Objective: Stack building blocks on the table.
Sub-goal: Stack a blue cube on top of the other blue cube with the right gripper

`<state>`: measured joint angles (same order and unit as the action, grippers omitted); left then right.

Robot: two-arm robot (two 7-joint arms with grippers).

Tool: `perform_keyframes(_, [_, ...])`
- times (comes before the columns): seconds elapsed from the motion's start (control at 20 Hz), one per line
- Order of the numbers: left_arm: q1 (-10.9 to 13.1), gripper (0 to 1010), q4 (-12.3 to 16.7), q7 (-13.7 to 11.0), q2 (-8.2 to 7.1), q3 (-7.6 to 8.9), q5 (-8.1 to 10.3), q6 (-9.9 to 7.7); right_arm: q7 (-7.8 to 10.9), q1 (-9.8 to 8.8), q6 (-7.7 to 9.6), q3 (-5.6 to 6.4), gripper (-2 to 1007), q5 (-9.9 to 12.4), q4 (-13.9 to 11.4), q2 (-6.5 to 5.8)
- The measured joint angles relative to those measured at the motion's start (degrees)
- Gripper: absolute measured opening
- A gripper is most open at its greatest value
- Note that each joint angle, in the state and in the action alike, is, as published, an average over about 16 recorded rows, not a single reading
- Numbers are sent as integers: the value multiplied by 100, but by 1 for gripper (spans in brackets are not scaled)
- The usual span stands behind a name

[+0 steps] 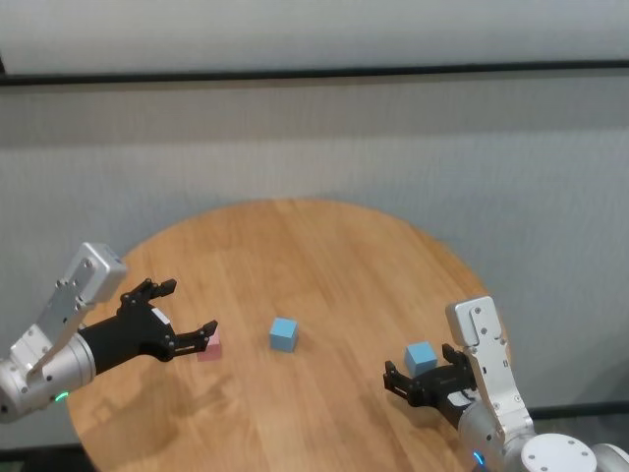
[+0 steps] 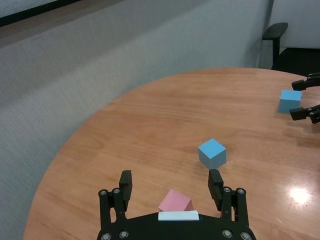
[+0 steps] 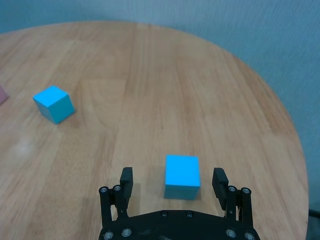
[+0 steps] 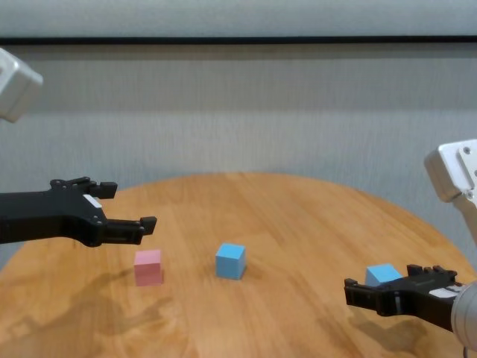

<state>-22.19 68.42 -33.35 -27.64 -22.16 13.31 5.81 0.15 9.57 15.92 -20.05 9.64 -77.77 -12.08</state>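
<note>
Blocks sit unstacked on the table [image 1: 324, 246]: left gripper [image 1: 187, 313] gapes above the pink cube [image 1: 209, 348], right gripper [image 3: 174, 185] (also wide open) straddles one blue cube [image 3: 182, 176], another blue cube [image 1: 283, 334] between them.

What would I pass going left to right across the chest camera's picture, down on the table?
Left gripper, open → pink block → middle blue block → right blue block, with the open right gripper around it.
</note>
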Motion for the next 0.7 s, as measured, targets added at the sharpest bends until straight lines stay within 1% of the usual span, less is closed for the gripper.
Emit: perform_keyframes(0.7, [0,1000,0,0,0,0,0,0,96,20,27,121,1001,-148,108,109])
